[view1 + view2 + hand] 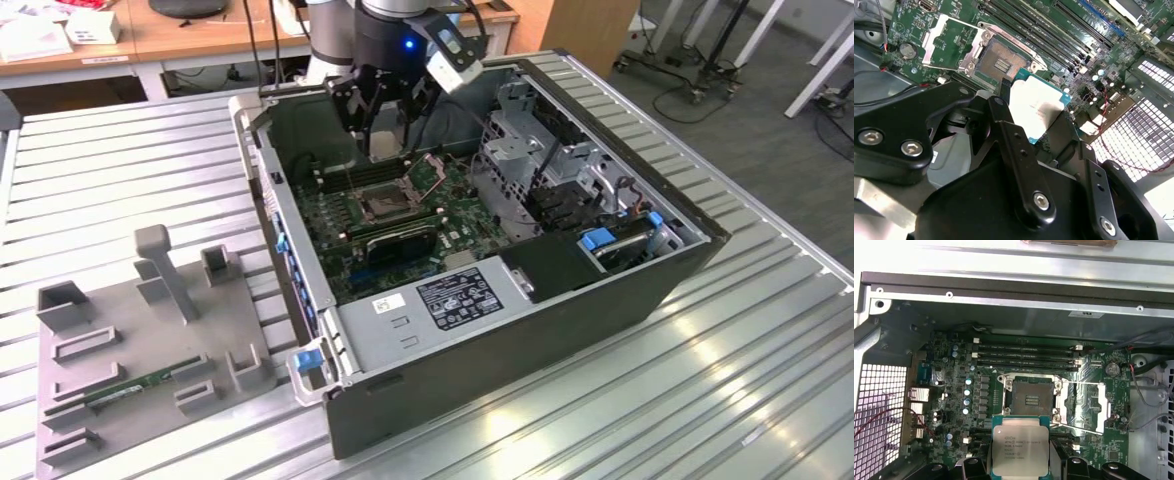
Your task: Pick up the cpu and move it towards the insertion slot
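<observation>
Gripper (1020,460) clamped on cpu (1020,450) by opposite edges, above motherboard (954,380), just short of insertion slot (1031,397). Light, stiff, thin, probably fragile underneath; best gripped by rim only.
</observation>
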`<action>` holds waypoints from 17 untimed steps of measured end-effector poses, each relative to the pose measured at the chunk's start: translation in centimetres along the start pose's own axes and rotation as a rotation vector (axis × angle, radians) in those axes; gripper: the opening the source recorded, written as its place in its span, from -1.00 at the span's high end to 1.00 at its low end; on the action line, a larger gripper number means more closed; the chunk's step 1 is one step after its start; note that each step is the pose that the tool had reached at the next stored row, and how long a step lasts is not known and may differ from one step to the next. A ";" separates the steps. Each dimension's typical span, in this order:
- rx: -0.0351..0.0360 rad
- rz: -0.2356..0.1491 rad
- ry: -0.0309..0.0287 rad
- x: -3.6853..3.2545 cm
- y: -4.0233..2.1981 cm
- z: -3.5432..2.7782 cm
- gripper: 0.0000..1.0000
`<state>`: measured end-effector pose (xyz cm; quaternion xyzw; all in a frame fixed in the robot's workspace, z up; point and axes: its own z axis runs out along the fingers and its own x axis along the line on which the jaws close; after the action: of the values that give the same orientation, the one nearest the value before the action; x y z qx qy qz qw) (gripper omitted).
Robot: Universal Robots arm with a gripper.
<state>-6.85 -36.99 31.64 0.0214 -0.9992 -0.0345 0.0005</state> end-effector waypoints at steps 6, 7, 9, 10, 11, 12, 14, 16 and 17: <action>-0.0001 0.000 0.0000 -0.03 0.36 0.15 -0.09; -0.0001 0.000 0.0000 -0.11 0.44 0.21 -0.09; 0.0000 0.000 0.0000 -0.33 0.59 0.36 -0.09; -0.0001 0.000 0.0000 -0.45 0.69 0.45 -0.09; 0.0000 0.000 0.0000 -0.58 0.77 0.53 -0.09; 0.0000 0.000 0.0000 -0.73 0.83 0.63 -0.09; -0.0001 0.000 0.0000 -1.08 0.93 0.83 -0.09; -0.0001 0.000 0.0000 -1.43 1.05 1.03 -0.09; 0.0000 0.000 0.0000 -1.55 1.14 1.13 -0.09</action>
<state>-5.35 -35.72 30.59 0.0213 -0.9992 -0.0345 0.0005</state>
